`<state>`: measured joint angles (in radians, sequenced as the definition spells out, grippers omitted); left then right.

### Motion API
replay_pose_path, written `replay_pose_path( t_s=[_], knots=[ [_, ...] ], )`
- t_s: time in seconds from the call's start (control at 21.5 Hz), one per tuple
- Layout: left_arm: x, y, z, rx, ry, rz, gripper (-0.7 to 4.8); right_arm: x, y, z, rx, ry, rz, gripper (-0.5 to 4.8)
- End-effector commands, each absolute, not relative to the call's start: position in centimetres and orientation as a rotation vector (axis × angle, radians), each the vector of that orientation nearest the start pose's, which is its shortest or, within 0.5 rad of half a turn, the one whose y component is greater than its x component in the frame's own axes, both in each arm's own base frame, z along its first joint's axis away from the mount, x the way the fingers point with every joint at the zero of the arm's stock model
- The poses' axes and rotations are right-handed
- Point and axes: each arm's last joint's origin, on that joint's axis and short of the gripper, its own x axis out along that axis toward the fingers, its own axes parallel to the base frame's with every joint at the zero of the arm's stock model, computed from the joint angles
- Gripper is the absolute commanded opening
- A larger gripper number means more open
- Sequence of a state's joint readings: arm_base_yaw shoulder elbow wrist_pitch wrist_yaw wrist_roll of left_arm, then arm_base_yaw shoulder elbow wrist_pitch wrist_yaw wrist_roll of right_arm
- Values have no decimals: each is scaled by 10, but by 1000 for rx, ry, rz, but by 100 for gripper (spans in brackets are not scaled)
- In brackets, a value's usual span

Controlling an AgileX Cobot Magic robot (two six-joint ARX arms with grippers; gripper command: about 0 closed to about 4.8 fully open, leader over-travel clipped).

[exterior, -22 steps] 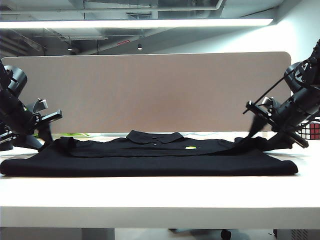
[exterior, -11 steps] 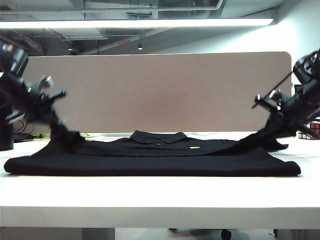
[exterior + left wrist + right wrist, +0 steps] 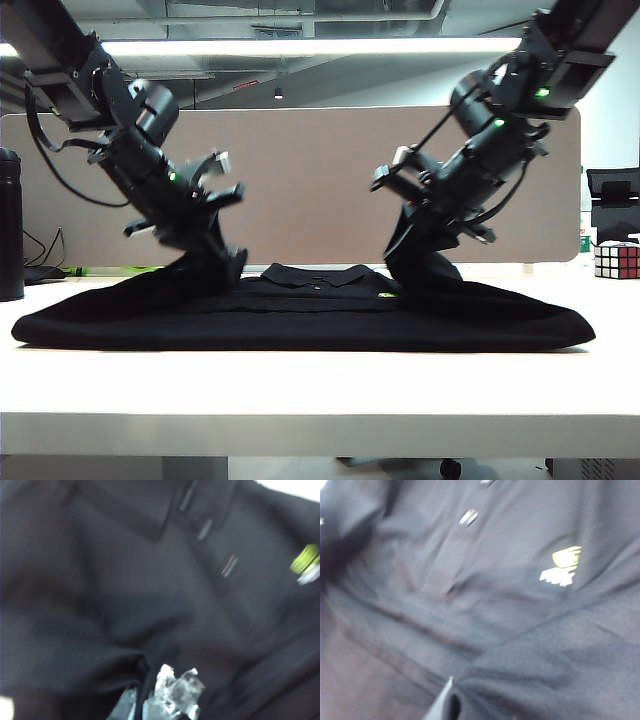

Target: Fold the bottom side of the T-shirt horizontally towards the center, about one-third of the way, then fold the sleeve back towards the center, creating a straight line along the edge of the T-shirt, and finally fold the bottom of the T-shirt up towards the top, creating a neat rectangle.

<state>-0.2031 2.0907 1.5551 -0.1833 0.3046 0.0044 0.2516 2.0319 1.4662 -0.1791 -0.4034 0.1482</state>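
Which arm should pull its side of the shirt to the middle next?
Either: both look equally placed. The left tool and right tool each pinch a lifted side of the shirt, mirrored around the collar.

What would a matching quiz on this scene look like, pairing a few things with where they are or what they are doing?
Things:
1. left gripper
2. right gripper
3. Rubik's cube
4. T-shirt

Places or states:
A. on the table at the far right edge
B. shut on cloth left of the collar
C. spread black across the table
D. shut on cloth right of the collar

Pairs: 1-B, 2-D, 3-A, 4-C
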Motion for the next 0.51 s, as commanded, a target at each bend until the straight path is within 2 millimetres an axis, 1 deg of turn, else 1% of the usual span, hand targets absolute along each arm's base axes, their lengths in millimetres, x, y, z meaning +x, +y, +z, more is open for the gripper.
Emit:
replay_pose_path(
  t_s=[0.05, 0.09, 0.19, 0.28, 0.42, 0.51],
  knots=[
    [446, -94, 173, 87, 891, -425, -5, 426, 127, 189, 89, 825, 490, -5],
    [445, -87, 168, 146, 933, -390, -5, 427, 125, 189, 62, 822, 455, -5],
    [441, -85, 160, 237, 988, -386, -5, 427, 123, 188, 35, 821, 459, -5],
    [439, -86, 150, 253, 1037, -393, -5, 422, 137, 186, -3, 833, 504, -5],
    [438, -85, 133, 274, 1105, -408, -5, 411, 165, 178, -57, 875, 568, -5],
    [435, -84, 129, 298, 1134, -427, -5, 404, 178, 167, -76, 932, 592, -5]
  ],
)
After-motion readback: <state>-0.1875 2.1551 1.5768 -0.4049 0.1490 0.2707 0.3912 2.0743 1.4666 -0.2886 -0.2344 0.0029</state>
